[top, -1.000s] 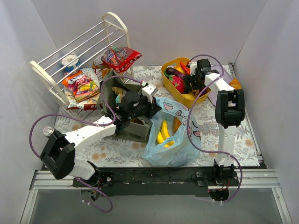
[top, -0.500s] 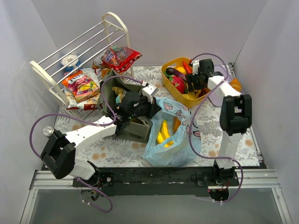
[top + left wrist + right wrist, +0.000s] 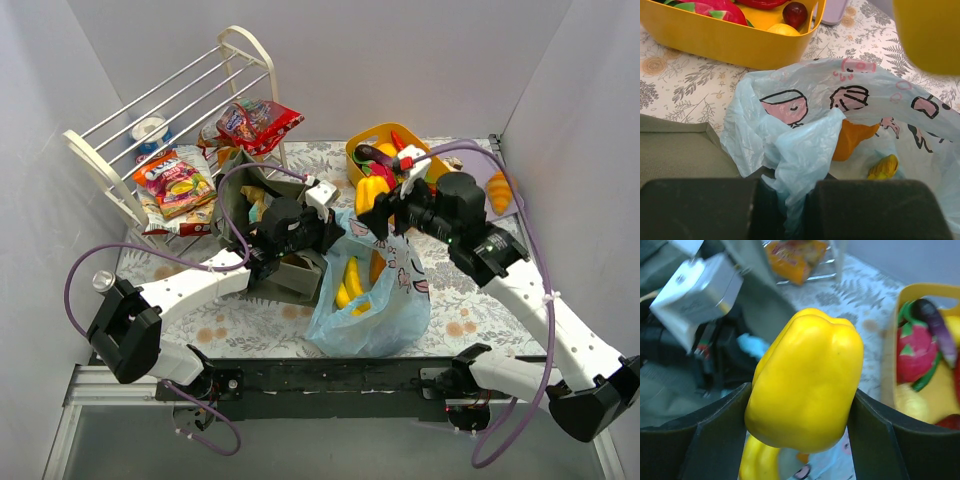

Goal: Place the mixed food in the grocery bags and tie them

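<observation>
Grey walls (image 3: 400,60) box in a fern-print table (image 3: 480,300) where the left gripper (image 3: 788,207) pinches the rim of a thin light-blue plastic bag (image 3: 375,315) and the right gripper (image 3: 801,412) clamps a yellow toy pepper (image 3: 807,375).

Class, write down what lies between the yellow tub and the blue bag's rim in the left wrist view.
A strip of bare floral table cover lies between the yellow tub and the blue bag, seen in the left wrist view.
</observation>
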{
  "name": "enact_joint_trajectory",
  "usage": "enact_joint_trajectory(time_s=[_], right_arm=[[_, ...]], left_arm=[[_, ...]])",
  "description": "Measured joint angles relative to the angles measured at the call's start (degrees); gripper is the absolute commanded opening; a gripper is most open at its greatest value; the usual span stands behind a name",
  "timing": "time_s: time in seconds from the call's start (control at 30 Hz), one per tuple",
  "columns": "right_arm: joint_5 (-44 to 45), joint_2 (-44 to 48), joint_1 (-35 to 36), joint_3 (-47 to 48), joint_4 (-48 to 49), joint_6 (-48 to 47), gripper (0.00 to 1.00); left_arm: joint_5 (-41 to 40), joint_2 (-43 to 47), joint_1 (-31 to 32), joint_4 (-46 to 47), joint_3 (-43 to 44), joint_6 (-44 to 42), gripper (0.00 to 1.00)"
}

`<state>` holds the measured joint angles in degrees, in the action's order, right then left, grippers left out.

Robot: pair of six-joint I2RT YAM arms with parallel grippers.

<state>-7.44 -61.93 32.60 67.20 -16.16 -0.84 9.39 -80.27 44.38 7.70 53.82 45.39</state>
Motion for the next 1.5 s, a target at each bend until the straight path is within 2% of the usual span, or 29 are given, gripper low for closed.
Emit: enact_joint_trajectory(time_s=[0.27, 0.33, 0.37, 0.4, 0.43, 0.47, 0.5, 0.6, 0.77, 0.87, 0.93, 1.1, 1.23, 1.33, 1.5], right_arm=[[-3.3, 3.04, 7.67, -9.33, -5.01, 8.31, 0.32], [-3.41, 2.43, 8.96, -10.4, -7.06, 9.22, 0.38], [-3.26, 2.03, 9.42, -10.71, -8.02, 9.62, 0.46], [-3.13, 1.6, 9.68, -10.78, -9.25, 9.75, 0.71], [-2.89, 1.29, 9.9, -10.78, -10.25, 9.86, 0.88], [-2.75, 1.05, 9.94, -10.78, -11.21, 9.88, 0.96], [-2.56, 0.83, 9.97, -10.69, -12.13, 10.01, 0.98], [-2.03, -0.33, 9.97, -8.85, -15.78, 9.49, 0.99], [0.2, -3.19, 9.86, -0.24, -19.74, 7.82, 0.95], [2.1, -4.31, 8.41, 4.31, -19.74, 6.1, 0.84], [2.97, -5.97, 4.87, 6.8, -19.74, 5.38, 0.78], [5.22, -13.38, -8.96, 10.03, -17.14, 4.98, 0.75], [9.44, -26.97, -16.24, 19.19, -18.69, 3.76, 0.75], [14.64, -38.75, -17.4, 27.56, -20.59, 2.82, 0.74], [20.72, -53.09, -17.88, 37.38, -25.27, 0.68, 0.73]], left_arm=[[-1.84, 0.35, 0.02, 0.07, 0.0, -0.22, 0.0], [-2.08, 0.35, 0.04, 0.02, 0.0, -0.22, 0.0], [-2.25, 0.35, 0.07, 0.04, 0.0, -0.22, 0.0], [-2.54, 0.35, 0.11, 0.07, 0.0, -0.24, 0.0], [-2.67, 0.35, 0.13, 0.07, 0.0, -0.24, 0.0], [-2.86, 0.37, 0.15, 0.04, 0.0, -0.26, 0.0], [-2.99, 0.37, 0.17, 0.04, 0.0, -0.26, 0.0], [-3.17, 0.48, 0.22, 0.07, 0.0, -0.35, 0.0], [-3.69, 0.59, 0.24, 0.02, 0.0, -0.61, 0.0], [-3.98, 0.66, 0.28, 0.02, 0.0, -0.66, 0.0], [-4.04, 0.66, 0.28, 0.04, 0.0, -0.66, 0.0], [-4.04, 0.98, 0.28, 0.02, 0.0, -0.66, 0.0], [-4.02, 1.25, 0.28, 0.0, 0.0, -0.66, 0.0], [-4.02, 1.31, 0.28, -0.02, 0.0, -0.66, 0.0], [-3.98, 1.33, 0.28, -0.04, 0.0, -0.63, 0.0]])
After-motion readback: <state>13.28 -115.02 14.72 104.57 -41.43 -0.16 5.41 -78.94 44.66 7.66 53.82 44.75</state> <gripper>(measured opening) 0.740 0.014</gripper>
